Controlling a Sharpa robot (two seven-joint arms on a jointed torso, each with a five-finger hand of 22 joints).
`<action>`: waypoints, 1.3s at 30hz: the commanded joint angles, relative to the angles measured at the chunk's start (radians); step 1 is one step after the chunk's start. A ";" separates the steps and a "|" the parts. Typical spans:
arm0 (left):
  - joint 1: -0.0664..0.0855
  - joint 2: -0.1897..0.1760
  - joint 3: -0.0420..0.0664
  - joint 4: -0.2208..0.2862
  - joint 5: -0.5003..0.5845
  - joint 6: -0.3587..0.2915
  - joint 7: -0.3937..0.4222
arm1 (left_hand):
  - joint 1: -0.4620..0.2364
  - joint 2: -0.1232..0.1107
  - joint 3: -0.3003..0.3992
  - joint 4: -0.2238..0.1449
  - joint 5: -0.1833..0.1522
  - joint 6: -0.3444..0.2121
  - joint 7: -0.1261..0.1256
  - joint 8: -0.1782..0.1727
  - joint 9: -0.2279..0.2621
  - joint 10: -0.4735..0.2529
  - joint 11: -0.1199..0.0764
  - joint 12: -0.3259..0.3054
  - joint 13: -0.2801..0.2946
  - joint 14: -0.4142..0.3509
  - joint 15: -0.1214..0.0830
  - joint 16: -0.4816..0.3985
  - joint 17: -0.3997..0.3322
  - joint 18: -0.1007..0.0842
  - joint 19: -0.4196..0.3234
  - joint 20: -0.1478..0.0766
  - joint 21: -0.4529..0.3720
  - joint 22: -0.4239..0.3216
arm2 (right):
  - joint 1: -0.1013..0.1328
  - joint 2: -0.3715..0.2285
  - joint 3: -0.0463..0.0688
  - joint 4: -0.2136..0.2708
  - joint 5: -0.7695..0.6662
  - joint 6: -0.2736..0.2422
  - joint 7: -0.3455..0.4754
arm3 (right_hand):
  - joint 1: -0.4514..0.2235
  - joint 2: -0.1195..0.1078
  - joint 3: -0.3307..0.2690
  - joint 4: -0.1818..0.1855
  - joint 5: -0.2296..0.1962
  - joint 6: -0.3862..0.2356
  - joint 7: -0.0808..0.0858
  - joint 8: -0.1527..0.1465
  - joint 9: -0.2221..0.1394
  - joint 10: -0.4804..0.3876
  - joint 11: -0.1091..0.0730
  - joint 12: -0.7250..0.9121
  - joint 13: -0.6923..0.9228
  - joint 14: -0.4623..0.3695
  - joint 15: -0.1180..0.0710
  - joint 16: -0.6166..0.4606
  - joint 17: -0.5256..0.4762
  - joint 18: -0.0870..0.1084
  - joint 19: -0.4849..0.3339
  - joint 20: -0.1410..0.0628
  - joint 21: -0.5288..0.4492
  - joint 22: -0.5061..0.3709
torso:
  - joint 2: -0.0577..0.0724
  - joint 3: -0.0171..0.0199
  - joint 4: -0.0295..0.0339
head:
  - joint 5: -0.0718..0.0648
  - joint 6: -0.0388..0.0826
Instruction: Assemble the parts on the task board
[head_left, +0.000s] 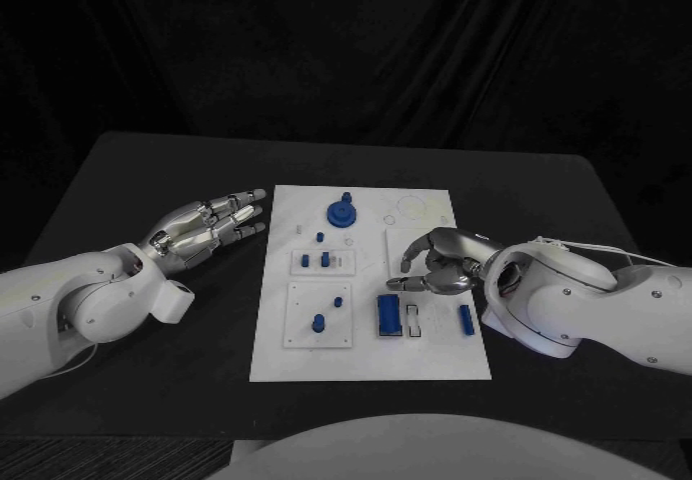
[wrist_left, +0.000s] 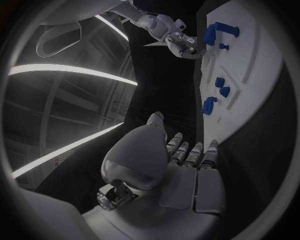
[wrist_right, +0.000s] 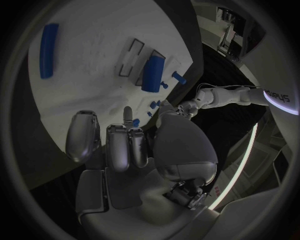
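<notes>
A: Left hand (head_left: 202, 230)?
B: Off the left edge of the task board (head_left: 368, 365), over the black desk (head_left: 144, 170). Fingers straight and a little apart, holding nothing.
A: Right hand (head_left: 440, 262)?
B: Over the board's right half, fingers curled in. Can't tell if anything is pinched.
A: Parts?
B: On the board. Round blue part (head_left: 342, 213) at the far middle, small pegs (head_left: 326, 260) near the centre, blue block (head_left: 389, 313) and thin blue bar (head_left: 464, 318) at the near right, just near of the right hand.
</notes>
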 joint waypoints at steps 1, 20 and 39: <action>-0.001 0.001 0.001 0.002 0.006 0.006 0.020 | 0.004 -0.004 0.002 -0.005 0.004 0.004 0.005 0.006 0.001 0.001 0.001 -0.002 -0.001 0.006 0.002 0.006 0.001 0.000 0.009 0.000 0.006 0.001 | -0.001 -0.009 0.000 0.002 -0.158 -0.158 0.217 | 0.076 0.003 -0.003 -0.008 0.024 -0.063 0.009 -0.025 -0.046 0.104 0.001 0.003 0.263 0.076 0.003 0.008 0.114 -0.002 -0.001 0.003 0.009 0.174 | 0.001 0.0006 -0.0008 | 0.002 0.000; -0.002 0.004 0.001 -0.001 0.006 0.010 0.021 | 0.007 -0.005 0.002 -0.005 0.005 0.006 0.007 0.007 0.001 0.002 0.002 -0.001 0.000 0.006 0.001 0.006 0.001 0.000 0.010 0.000 0.006 0.001 | -0.097 -0.018 0.000 -0.014 -0.382 -0.103 0.238 | 0.254 -0.077 0.056 0.030 -0.049 -0.186 0.009 0.055 -0.159 0.104 0.000 0.003 0.263 0.074 0.002 0.004 0.107 -0.007 0.004 0.002 0.040 0.179 | 0.003 -0.0006 0.0005 | 0.007 0.000; -0.004 0.003 0.001 -0.003 0.006 0.016 0.017 | 0.009 -0.004 0.004 -0.005 0.005 0.007 0.009 0.007 0.001 0.002 0.005 -0.001 0.000 0.006 0.001 0.006 0.001 0.000 0.010 0.000 0.007 0.001 | -0.154 -0.007 0.000 -0.014 -0.495 -0.095 0.159 | 0.171 -0.180 0.072 0.038 -0.163 -0.429 0.010 0.467 -0.062 0.104 0.004 0.003 0.263 0.071 0.005 -0.005 0.093 -0.001 -0.006 0.005 0.009 0.171 | 0.003 -0.0008 0.0004 | 0.001 0.000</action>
